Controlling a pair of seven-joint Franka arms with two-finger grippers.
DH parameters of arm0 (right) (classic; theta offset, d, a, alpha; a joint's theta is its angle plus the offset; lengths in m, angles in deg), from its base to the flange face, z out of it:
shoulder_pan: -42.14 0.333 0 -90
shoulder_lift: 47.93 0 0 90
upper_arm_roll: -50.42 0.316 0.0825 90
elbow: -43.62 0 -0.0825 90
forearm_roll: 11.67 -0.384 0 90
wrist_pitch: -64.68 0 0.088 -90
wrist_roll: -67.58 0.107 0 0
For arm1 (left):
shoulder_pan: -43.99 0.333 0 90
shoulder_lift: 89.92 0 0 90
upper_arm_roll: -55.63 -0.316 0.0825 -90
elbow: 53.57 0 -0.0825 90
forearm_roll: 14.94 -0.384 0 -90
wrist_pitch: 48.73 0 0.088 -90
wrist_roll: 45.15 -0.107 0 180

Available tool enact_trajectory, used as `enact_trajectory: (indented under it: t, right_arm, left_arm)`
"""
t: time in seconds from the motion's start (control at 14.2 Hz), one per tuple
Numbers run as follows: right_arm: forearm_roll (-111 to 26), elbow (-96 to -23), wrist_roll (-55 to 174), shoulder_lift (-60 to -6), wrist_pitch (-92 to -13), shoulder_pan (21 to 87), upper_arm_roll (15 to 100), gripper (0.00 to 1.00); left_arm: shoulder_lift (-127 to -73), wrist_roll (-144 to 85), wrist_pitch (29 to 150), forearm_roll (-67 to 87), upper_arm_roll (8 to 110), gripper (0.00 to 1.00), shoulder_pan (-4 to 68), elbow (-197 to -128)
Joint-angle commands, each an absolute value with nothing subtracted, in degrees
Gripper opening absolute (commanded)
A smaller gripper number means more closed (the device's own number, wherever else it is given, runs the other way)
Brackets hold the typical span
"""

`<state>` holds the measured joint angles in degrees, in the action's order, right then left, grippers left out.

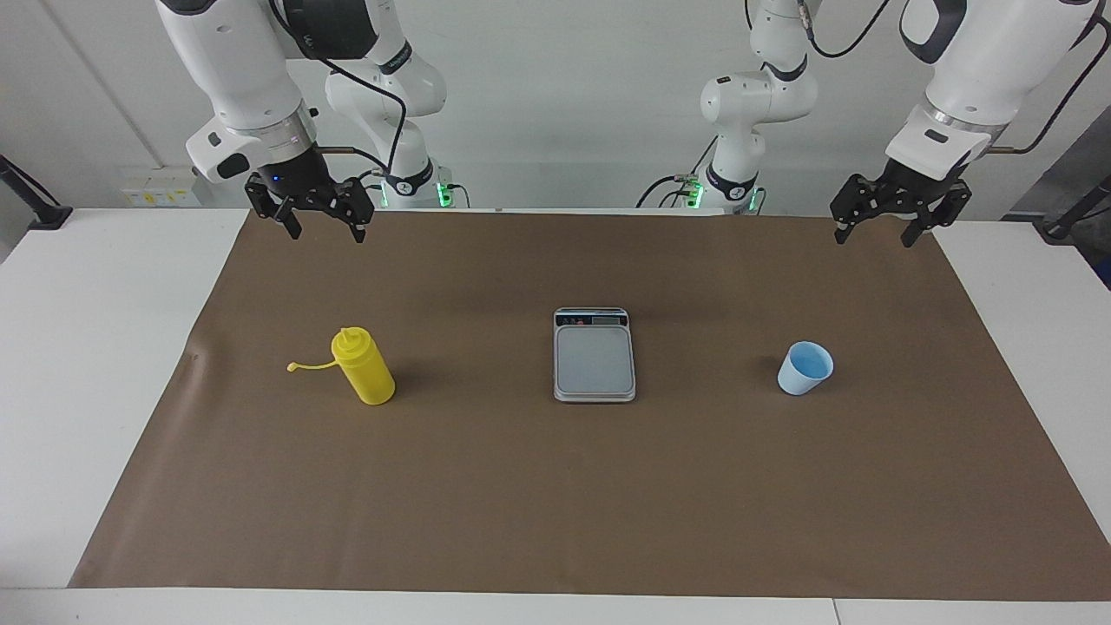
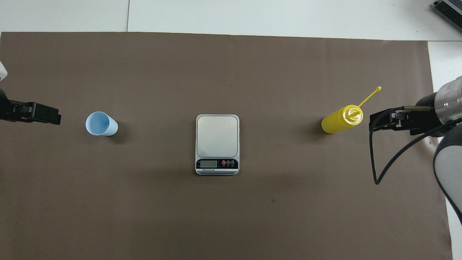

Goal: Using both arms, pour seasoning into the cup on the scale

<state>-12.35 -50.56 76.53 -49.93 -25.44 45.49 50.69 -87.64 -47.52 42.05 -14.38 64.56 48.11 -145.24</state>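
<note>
The scale lies flat in the middle of the brown mat on the bench. Its dark strip with the little screen is on the short edge toward the robots. Nothing sits on its grey plate.

The yellow bottle stands on the mat at the middle left of the facing view, well apart from the scale. Its small cap hangs out to the side on a thin yellow string. In the overhead view the bottle is at the middle right.

The blue cup stands upright on the mat at the middle right of the facing view, also well apart from the scale. In the overhead view the cup is at the middle left.

The right hand hangs in the air at the upper left of the facing view, over the mat's edge. It is spread wide and holds nothing.

The left hand hangs at the upper right of that view, over the mat's edge. It is spread wide too, and empty.
</note>
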Motion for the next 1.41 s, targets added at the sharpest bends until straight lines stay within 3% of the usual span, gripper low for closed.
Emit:
enact_trajectory:
  t: [0.0, 0.92, 1.34]
  right_arm:
    - [-11.8, -51.0, 75.2, -50.8, -24.8, 45.1, 51.0, 1.00]
    - [-12.0, -51.0, 75.3, -50.8, -24.8, 44.7, 51.0, 1.00]
    - [-12.0, -51.1, 75.3, -50.8, -24.8, 44.7, 51.0, 1.00]
  left_arm:
    - [-86.5, -47.1, 42.9, -13.6, 64.2, 1.00, 48.3, -146.6]
    - [-87.4, -47.2, 43.5, -14.0, 64.1, 1.00, 48.7, -145.8]
    - [-94.9, -46.9, 51.2, -14.6, 63.7, 1.00, 50.0, -146.7]
